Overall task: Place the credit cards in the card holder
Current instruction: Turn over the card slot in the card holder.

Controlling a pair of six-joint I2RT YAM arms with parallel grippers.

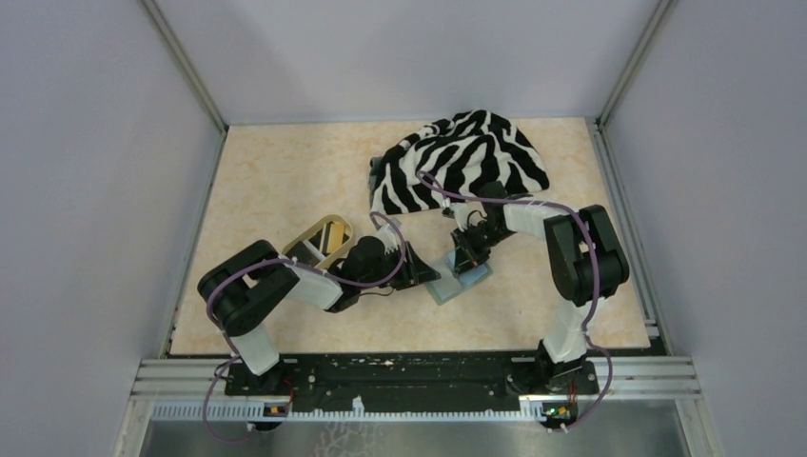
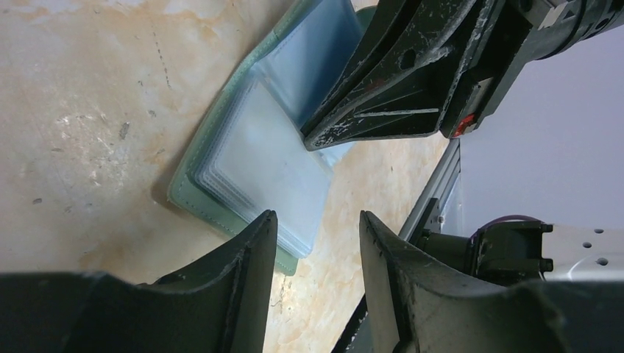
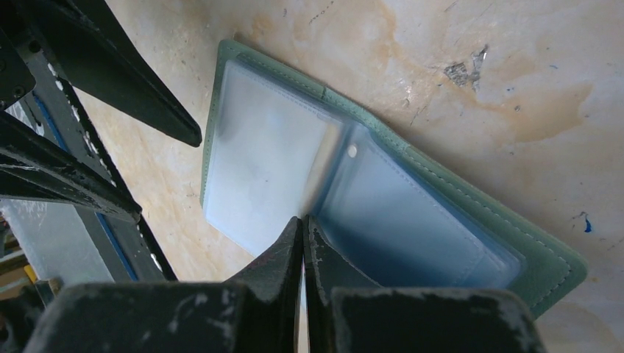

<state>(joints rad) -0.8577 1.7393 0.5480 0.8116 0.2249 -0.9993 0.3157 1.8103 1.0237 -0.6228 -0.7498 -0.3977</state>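
Jaws on the right arm (image 1: pixel 519 214) are pressed fully together, tips down on the clear sleeves at the fold of the card holder (image 3: pixel 441 213); whether a sleeve leaf is nipped between them I cannot tell. Left jaws stand about half apart with nothing between them, low over the surface (image 1: pixel 285 171), just beside the holder's left end.

The holder lies open with its sage-green cover down. It has rounded corners and a stitched rim, and its stack of see-through pockets shows only pale blue-grey. It sits askew to the surface's edges, around the middle and between the two arms.

Left of it and partly behind the left arm (image 1: pixel 314 286) is a tan oval tray (image 1: pixel 341 226), holding what look like yellow, white and dark credit cards (image 1: pixel 319 243). A zebra-striped cloth (image 1: pixel 466 167) is heaped toward the far right corner, close behind the right arm. Bare surface stretches over the far left and along the near side of the holder
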